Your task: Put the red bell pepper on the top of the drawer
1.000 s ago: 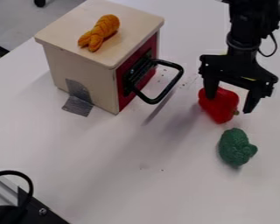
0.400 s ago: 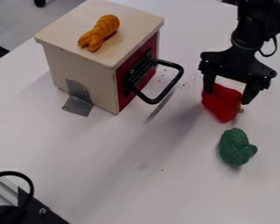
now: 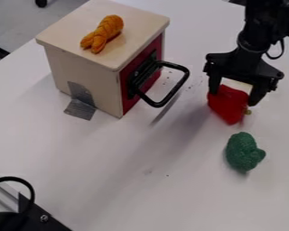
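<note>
My gripper [image 3: 234,100] hangs at the right of the view, shut on the red bell pepper [image 3: 228,106], with one finger on each side of it. The pepper's stem points to the lower right, and its upper end lies between the fingers. Whether the pepper touches the table cannot be told. At the upper left stands the drawer [image 3: 86,72], a pale wooden box with a red front and a black handle. An orange braided bread-like toy [image 3: 103,34] lies on its top.
A green broccoli-like toy [image 3: 244,152] lies on the white table [image 3: 128,171] just below the pepper. The black handle [image 3: 182,82] sticks out from the drawer towards the gripper. Black equipment with a cable [image 3: 35,215] occupies the lower left corner.
The gripper's fingers have drawn in around the pepper, and the gripper stands slightly higher in the view. The pepper has shifted and turned slightly between them.
</note>
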